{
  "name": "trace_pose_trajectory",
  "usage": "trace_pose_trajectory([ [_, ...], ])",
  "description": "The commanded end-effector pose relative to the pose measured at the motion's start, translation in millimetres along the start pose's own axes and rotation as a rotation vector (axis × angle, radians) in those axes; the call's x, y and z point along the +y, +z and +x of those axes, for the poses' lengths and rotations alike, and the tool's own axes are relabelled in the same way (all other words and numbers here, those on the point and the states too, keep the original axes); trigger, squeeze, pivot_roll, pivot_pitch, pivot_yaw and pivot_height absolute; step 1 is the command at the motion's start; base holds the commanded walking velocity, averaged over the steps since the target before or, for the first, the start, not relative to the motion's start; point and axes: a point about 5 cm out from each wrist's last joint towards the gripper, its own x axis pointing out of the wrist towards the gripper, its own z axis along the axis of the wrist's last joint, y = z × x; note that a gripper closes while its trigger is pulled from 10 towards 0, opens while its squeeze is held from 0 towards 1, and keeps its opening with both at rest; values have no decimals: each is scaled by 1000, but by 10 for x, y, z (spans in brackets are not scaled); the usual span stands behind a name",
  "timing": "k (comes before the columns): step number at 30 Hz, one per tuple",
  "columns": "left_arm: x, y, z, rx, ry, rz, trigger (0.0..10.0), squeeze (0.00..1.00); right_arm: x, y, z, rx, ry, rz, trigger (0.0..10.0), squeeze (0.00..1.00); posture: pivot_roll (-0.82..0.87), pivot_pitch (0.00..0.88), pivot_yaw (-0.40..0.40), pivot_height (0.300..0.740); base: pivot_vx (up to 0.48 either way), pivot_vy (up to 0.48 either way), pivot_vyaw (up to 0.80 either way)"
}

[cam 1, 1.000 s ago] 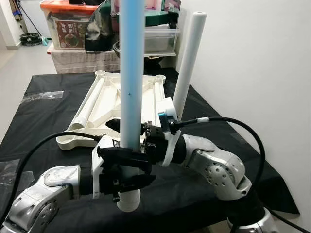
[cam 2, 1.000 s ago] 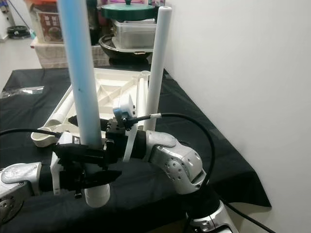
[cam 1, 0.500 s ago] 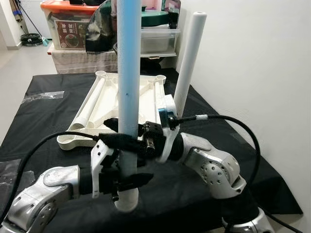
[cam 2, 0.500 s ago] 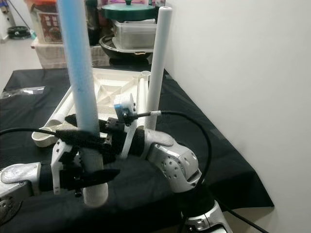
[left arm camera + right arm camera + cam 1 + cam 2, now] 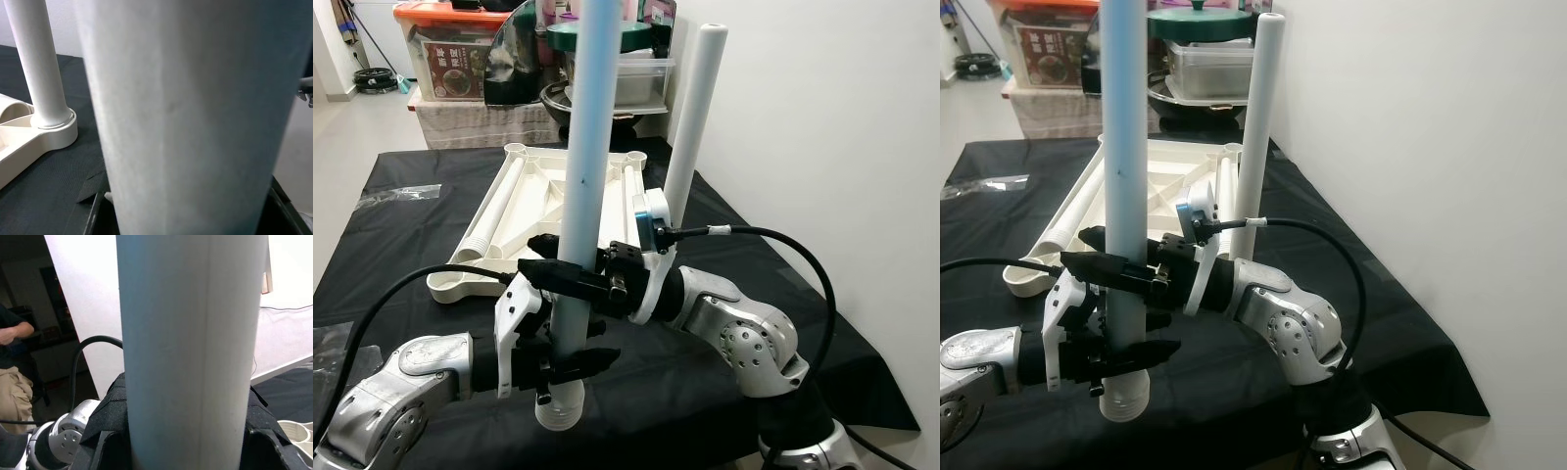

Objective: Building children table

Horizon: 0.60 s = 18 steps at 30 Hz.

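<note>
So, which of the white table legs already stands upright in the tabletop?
The leg by the wall, upright in the tabletop's corner socket; both grippers hold another leg above the cloth, and others lie flat.

The pale blue tube (image 5: pixel 585 176) runs off the top edge, and hides part of the white tabletop (image 5: pixel 524 211) behind it

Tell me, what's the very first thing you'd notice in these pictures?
A tall pale blue pipe stands almost upright right in front, gripped by both the left gripper and the right gripper. Behind it, on the black cloth, lies an upside-down cream tabletop with one white leg already standing at its corner near the wall.
</note>
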Motion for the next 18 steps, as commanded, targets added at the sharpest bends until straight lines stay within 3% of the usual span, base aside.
trace_pose_trajectory([
  [1, -12, 104, -12, -15, -27, 87, 10000, 0, -85, 16, -97, 2, -57, 18, 0, 0, 73, 0, -56, 740, 0, 0, 0],
  [4, 23, 133, -32, -39, 0, 88, 10000, 0, -103, 43, -113, -5, -65, 11, 0, 0, 73, 0, -56, 740, 0, 0, 0],
  [5, 63, 158, -61, -53, 35, 105, 10000, 1000, -127, 80, -133, -13, -79, 3, 0, 0, 75, 0, -55, 740, 0, 0, 0],
  [14, 140, 273, -180, -115, 123, 123, 10000, 1000, -186, 170, -200, -35, -118, -25, 0, 0, 76, 0, -55, 740, 0, 0, 0],
  [15, 155, 328, -247, -143, 142, 114, 10000, 1000, -222, 209, -235, -43, -142, -37, 0, 0, 76, 0, -55, 740, 0, 0, 0],
  [16, 141, 347, -402, -136, 172, 106, 10000, 1000, -346, 362, -352, -77, -220, -78, 0, 0, 81, 0, -60, 740, 0, 0, 0],
  [18, 130, 332, -450, -123, 182, 101, 10000, 1000, -386, 430, -394, -93, -247, -90, 0, 0, 81, 0, -60, 740, 0, 0, 0],
])
